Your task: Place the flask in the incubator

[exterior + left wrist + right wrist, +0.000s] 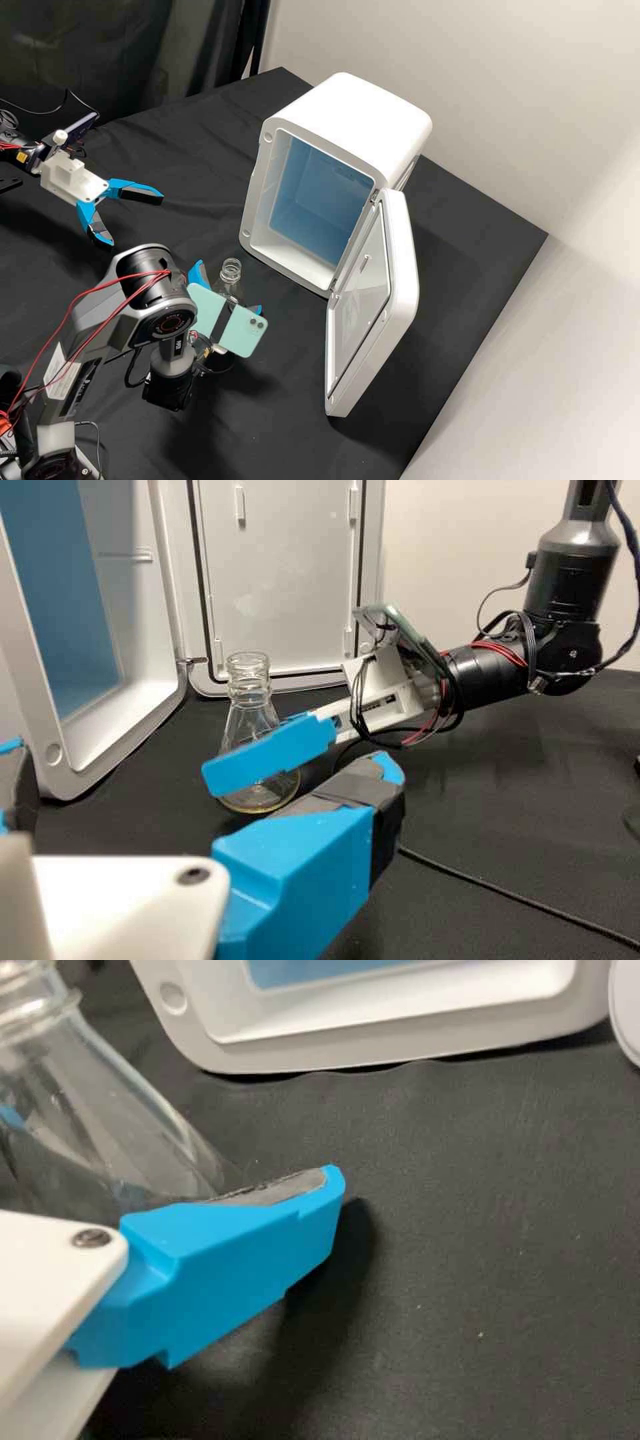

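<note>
A clear glass flask [231, 270] stands upright on the black bench, just in front of the open white incubator [347, 120]. My right gripper [227, 292] is open around the flask's cone; one blue finger [270, 755] crosses its front. The incubator's blue inside is empty and its door [393, 267] hangs wide open to the right. My left gripper [133, 220] hovers open to the left of the flask with nothing between its fingers [300, 870].
A mint-green phone-like camera [233, 323] rides on the right arm's wrist. Red cables [60, 340] run along that arm. The bench edge [480, 347] falls off to the right of the open door. A dark curtain hangs at the back left.
</note>
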Available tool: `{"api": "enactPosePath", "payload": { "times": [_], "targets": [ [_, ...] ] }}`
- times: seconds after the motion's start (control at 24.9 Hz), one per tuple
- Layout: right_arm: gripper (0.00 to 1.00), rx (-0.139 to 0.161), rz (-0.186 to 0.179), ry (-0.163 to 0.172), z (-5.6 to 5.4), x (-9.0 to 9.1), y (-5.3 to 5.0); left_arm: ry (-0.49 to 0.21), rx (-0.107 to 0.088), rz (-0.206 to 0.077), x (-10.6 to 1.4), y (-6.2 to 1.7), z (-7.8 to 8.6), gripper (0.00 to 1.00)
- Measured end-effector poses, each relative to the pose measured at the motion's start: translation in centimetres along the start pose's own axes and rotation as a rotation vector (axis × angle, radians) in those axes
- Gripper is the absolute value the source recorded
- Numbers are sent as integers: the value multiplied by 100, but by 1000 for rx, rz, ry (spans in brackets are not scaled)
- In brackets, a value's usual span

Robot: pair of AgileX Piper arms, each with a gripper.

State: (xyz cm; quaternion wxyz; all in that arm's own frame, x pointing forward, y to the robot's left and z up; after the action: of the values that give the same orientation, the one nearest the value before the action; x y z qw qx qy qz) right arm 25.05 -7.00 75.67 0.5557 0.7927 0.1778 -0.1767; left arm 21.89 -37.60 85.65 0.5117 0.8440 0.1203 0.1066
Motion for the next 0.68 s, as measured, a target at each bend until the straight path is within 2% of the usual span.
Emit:
{"api": "enactPosePath", "payload": {
  "times": [0.08,0.24,0.52,0.68],
  "targets": [
    [100,38,2,4,-1,0,10,0,0,0,0,0,0,100],
    [100,55,2,4,-1,0,10,0,0,0,0,0,0,100],
    [100,53,4,6,-9,-1,14,0,0,0,0,0,0,100],
    [100,35,11,15,-64,-16,33,0,0,0,0,0,0,100]
  ]
}}
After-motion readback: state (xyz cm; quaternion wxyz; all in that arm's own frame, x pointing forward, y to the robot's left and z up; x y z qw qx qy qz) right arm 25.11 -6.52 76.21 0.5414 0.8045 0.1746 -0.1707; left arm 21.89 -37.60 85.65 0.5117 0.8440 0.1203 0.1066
